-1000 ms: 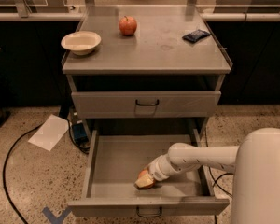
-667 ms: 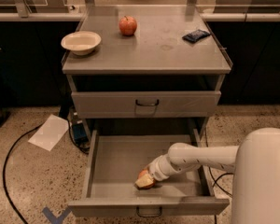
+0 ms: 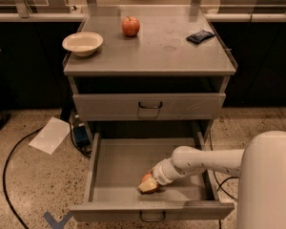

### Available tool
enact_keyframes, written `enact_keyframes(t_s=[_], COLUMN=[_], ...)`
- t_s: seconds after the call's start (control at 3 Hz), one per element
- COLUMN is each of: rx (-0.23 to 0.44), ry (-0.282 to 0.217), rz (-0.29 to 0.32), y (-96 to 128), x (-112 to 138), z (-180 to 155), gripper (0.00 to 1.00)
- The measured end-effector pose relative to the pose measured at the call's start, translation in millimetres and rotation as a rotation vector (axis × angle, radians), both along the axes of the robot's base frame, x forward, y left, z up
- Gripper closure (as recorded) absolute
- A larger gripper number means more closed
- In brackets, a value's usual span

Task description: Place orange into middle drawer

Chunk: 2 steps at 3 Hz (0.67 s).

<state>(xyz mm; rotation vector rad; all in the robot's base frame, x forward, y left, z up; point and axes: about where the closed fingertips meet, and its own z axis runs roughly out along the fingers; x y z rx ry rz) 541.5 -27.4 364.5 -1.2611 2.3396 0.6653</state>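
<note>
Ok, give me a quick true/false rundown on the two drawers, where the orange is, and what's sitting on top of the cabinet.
1. The lower drawer is pulled open. True.
2. The upper drawer is open as well. False: it is shut.
3. The gripper is down inside the lower drawer, with the orange at its tip. True.
4. The apple sits in the bowl. False: it stands on the cabinet top, apart from the bowl.
5. A dark packet lies on the cabinet top, apart from the apple. True.
</note>
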Motion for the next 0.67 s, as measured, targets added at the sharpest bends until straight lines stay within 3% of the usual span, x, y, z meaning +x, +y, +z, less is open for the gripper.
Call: enact_keyframes(t_s=[0.33, 0.67], rx=[0.0, 0.0], ry=[0.0, 0.0], rz=[0.0, 0.0], y=[0.0, 0.0], x=[0.0, 0.0], z=[0.0, 0.0], gripper=[0.0, 0.0])
